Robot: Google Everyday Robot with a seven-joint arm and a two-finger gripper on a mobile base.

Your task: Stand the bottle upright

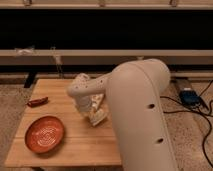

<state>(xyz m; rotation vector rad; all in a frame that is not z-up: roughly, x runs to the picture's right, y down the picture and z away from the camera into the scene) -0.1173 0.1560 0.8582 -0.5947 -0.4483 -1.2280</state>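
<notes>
Gripper (96,113) down at cream-white bottle (99,118) on wooden table (80,145).
Cannot tell how wide open, or whether gripping; orange plate (45,134) left, dark-red object (37,102) behind.

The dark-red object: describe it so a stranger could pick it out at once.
On the wooden table, look to the left edge, above the round orange plate. The dark-red object lies flat there, far left of the gripper; it alone is slim and dark.

Gripper (98,113) low at table centre, jaws and bottle indistinct behind the arm (137,115)
</notes>
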